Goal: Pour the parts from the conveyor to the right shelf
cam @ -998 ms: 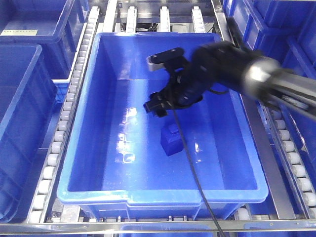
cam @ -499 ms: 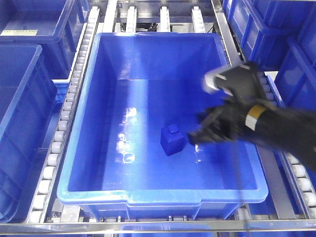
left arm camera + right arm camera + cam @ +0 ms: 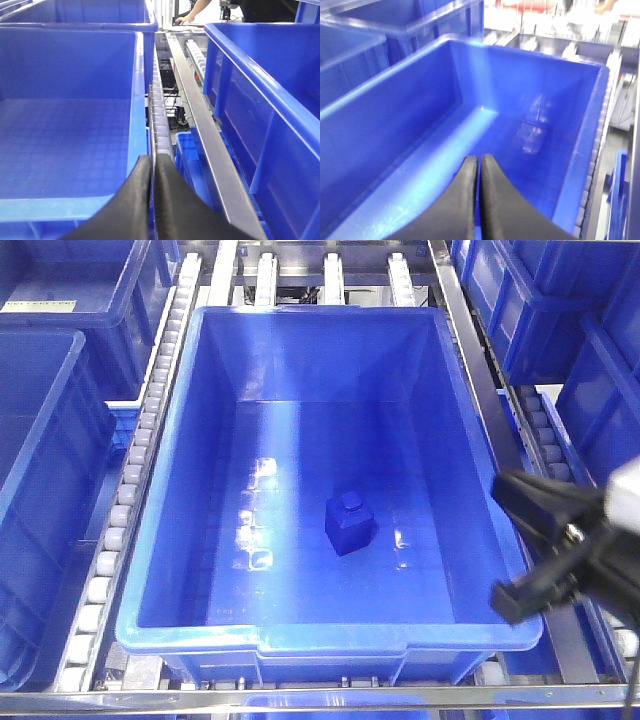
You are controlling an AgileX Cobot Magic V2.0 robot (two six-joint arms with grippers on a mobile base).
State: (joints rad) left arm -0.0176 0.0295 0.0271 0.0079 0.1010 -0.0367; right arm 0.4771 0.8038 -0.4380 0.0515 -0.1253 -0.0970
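A large, glossy blue rectangular plastic bin (image 3: 180, 530) sits on the silver roller conveyor (image 3: 135, 455) and fills most of the front view. Inside it lies a single part: a small blue box-shaped block with a little round knob on top (image 3: 348, 523). It rests on the bin floor, a little right of centre and nearer the front wall, touching none of the walls and turned slightly askew to them. White glare patches lie on the floor just left and right of it.

More blue plastic bins (image 3: 45, 440) stand along both sides of the conveyor; those seen at the left in the front view show no contents. The left wrist view looks into one such bin (image 3: 65, 135) with a gridded floor and nothing in it.

The right gripper (image 3: 545, 550) appears at the lower right edge of the front view, overlapping the central bin's right rim, blurred and partly cut off by the frame. In the right wrist view its two black fingers (image 3: 470, 200) are pressed together with nothing between them, pointing into a blue bin whose floor is smeared by motion blur; the block cannot be made out there. The left gripper (image 3: 152, 200) likewise has its fingers closed together on nothing, over the gap between two bins.
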